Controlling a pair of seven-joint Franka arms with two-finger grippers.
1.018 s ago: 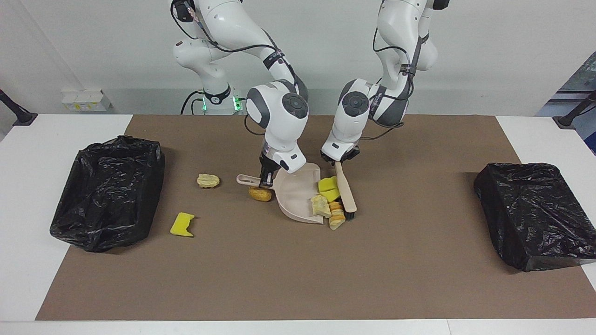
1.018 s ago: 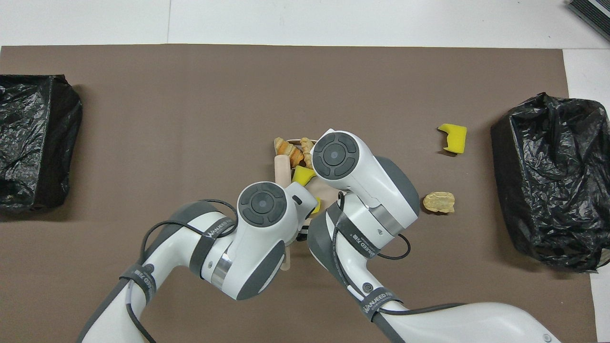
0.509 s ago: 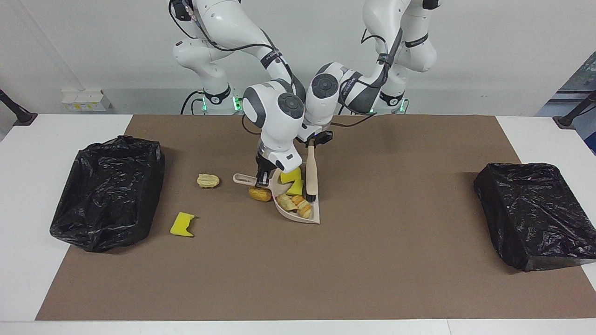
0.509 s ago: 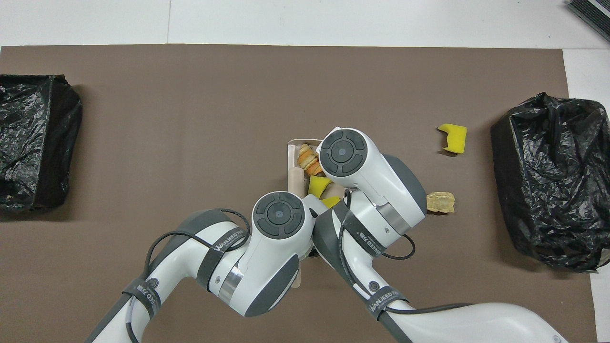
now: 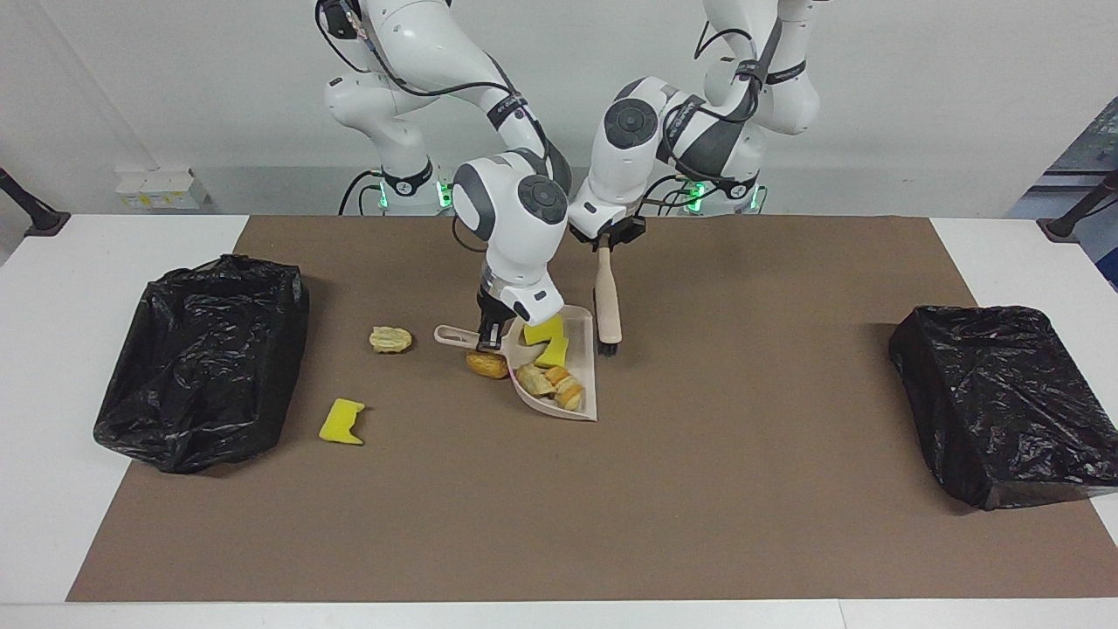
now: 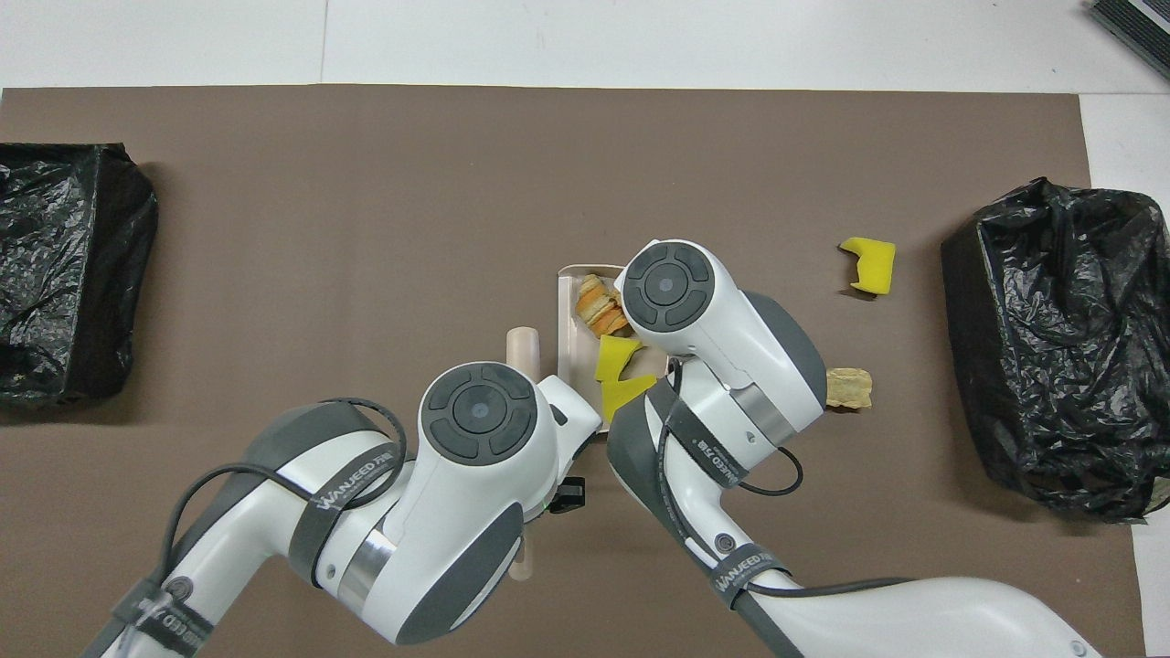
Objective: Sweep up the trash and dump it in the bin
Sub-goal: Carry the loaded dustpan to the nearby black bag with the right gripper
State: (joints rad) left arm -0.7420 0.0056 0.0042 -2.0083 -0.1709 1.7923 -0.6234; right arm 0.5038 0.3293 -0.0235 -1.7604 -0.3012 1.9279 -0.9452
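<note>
Only facing, we see our right gripper [image 5: 487, 336] clenching the dustpan [image 5: 572, 371] handle and our left gripper [image 5: 605, 240] grasping the brush [image 5: 607, 301], which hangs bristles-down beside the trash [image 5: 552, 367].

table [image 5: 52, 349] white, brown mat [image 5: 742, 489] over most | 2 black-bagged bins on mat: [image 5: 205, 358] at 9 o'clock, [image 5: 1004, 402] at 3 | beige dustpan [image 5: 581, 406] mid-mat w/ scraps inside | loose on mat: brown scrap [image 5: 487, 364] touching pan, tan scrap [image 5: 390, 339] + yellow sponge [image 5: 341, 422] toward 9
</note>
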